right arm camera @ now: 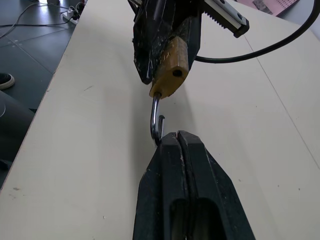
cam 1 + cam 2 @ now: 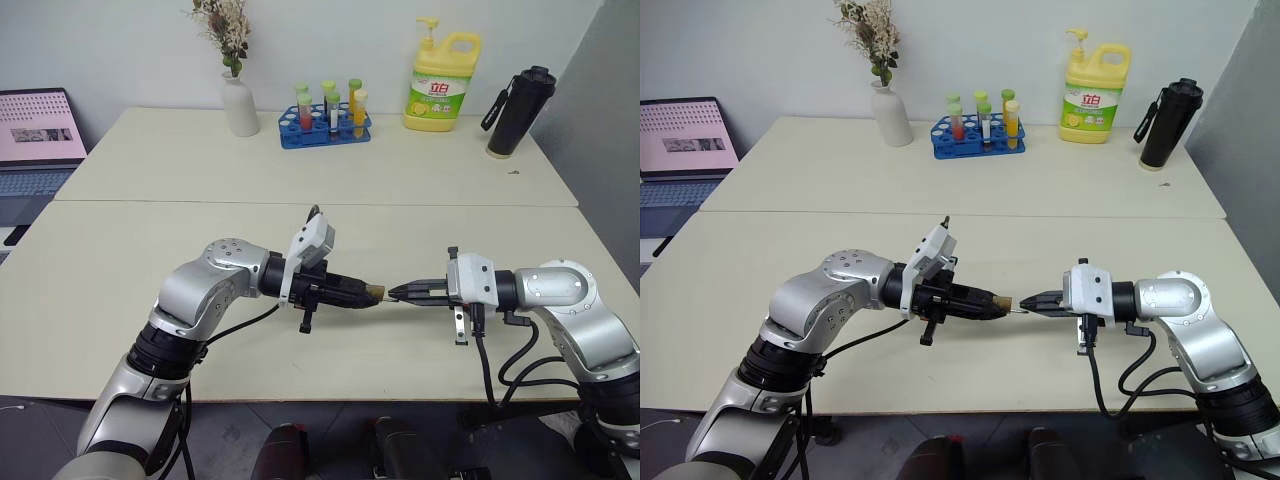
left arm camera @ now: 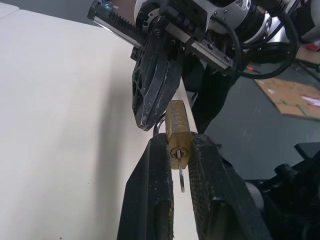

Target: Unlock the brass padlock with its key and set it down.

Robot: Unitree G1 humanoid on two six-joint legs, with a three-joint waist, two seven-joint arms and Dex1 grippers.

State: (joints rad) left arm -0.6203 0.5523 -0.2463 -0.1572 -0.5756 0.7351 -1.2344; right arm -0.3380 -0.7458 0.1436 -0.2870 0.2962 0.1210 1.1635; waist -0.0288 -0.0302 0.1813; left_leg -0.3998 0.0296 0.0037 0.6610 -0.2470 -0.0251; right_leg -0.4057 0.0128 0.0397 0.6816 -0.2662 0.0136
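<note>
Above the table's front part, the brass padlock (image 3: 178, 125) hangs in the air between my two grippers. My left gripper (image 3: 178, 150) is shut on its golden body. The key (image 3: 180, 176) sticks out of the keyhole on the side facing that wrist. My right gripper (image 1: 171, 138) comes from the opposite side, its fingers shut beside the bend of the thin shackle (image 1: 155, 116). The shackle's short end stands free of the body. In the head view the padlock (image 2: 375, 292) is a small yellow spot where the left gripper (image 2: 368, 293) and right gripper (image 2: 396, 293) meet.
Along the far edge of the table (image 2: 150, 260) stand a white vase (image 2: 240, 103), a blue test-tube rack (image 2: 326, 118), a yellow detergent bottle (image 2: 442, 83) and a black bottle (image 2: 519, 111). A laptop (image 2: 38, 140) sits off the table at far left.
</note>
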